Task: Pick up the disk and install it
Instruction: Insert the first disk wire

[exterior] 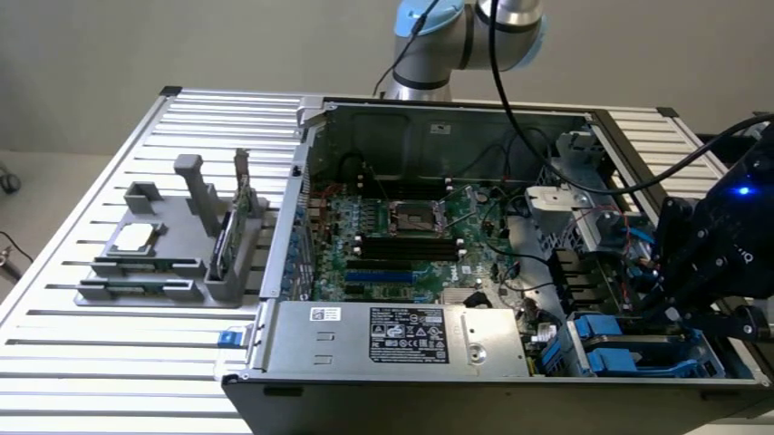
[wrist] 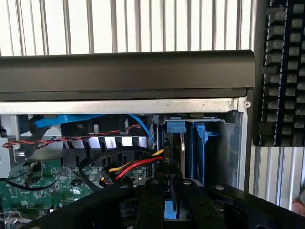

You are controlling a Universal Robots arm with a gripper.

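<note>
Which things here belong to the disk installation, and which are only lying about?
Belong to the job:
- black gripper, lowered into the case's drive corner
- grey disk with blue rails, standing edge-up in the blue drive bay
- open black computer case

Lying about:
- square silver processor chip on the grey holder
- thin green memory stick, upright in that holder
- black keyboard

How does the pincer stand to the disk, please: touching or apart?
Touching. In the wrist view the pincer has its fingers closed against both sides of the edge-on disk, with no gap showing, as the disk stands in the bay.
</note>
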